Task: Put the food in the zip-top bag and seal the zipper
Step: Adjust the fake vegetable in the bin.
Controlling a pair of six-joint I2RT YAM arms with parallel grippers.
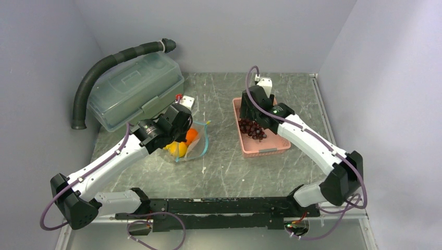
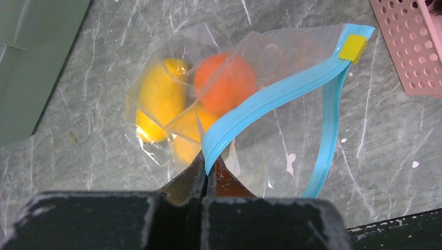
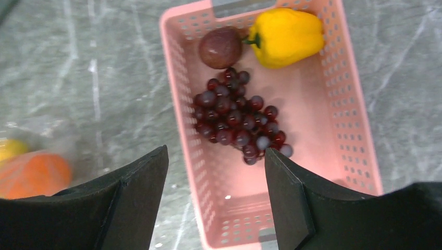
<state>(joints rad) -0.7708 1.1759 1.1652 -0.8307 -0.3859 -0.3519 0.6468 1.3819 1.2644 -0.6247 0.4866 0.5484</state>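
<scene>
1. The left gripper has its jaws pinched tight on the near end of the zipper, holding that edge of the zip-top bag up off the table.
2. The bag's mouth gapes toward 3 o'clock in the left wrist view, with a yellow slider at the strip's far end.
3. Inside the bag lie the round orange fruit and yellow-orange oval fruits, touching each other.
4. The right gripper hovers over the pink basket, jaws spread wide.
5. In the basket, the grape bunch lies mid-floor, with the brown-red ball at its 12 o'clock and a yellow pepper at 1 o'clock.
6. From above, the bag sits at the basket's 9 o'clock, well apart.
</scene>
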